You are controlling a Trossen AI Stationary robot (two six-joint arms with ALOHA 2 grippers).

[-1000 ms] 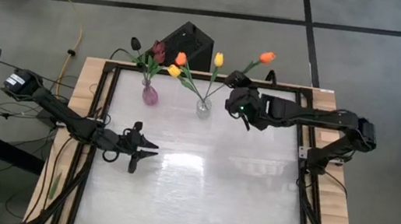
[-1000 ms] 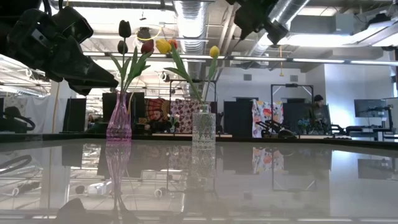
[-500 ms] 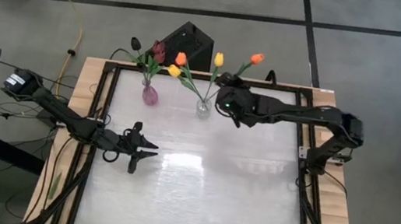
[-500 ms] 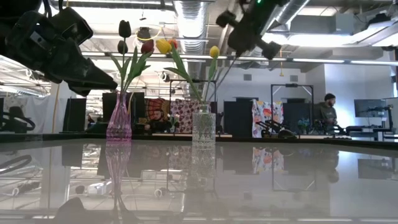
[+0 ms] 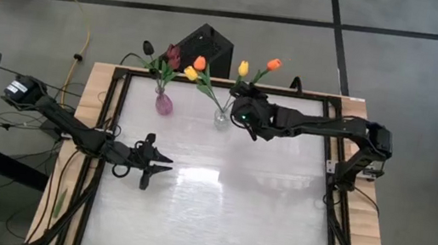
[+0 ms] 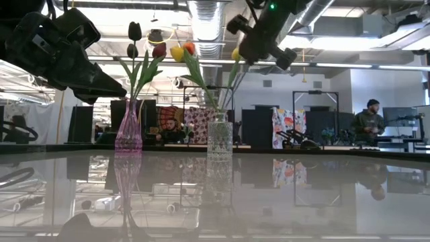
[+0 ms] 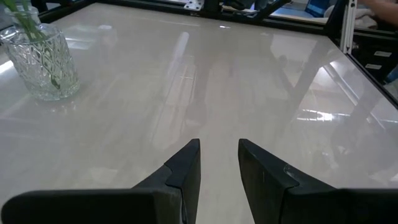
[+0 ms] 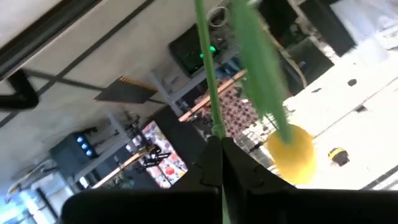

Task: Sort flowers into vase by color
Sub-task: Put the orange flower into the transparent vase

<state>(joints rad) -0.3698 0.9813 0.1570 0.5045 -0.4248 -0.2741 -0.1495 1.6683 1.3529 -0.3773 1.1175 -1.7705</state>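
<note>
Since a second ago, the right end effector [image 5: 240,113] has swung toward the clear vase [image 5: 222,118] at twelve o'clock on the tabletop [image 5: 217,199], pinched shut on an orange tulip [image 5: 273,64] stem, likely to join the yellow and orange flowers there. Left end effector [image 5: 163,166], partly open and empty, waits at nine o'clock.

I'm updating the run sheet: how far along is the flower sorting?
Nearly finished. Dark flowers stand in the pink vase, and orange and yellow flowers in the clear vase. The right tool, shut on the stem of an orange tulip, is just beside that vase. No flowers lie on the table. The left tool waits, holding nothing.
</note>
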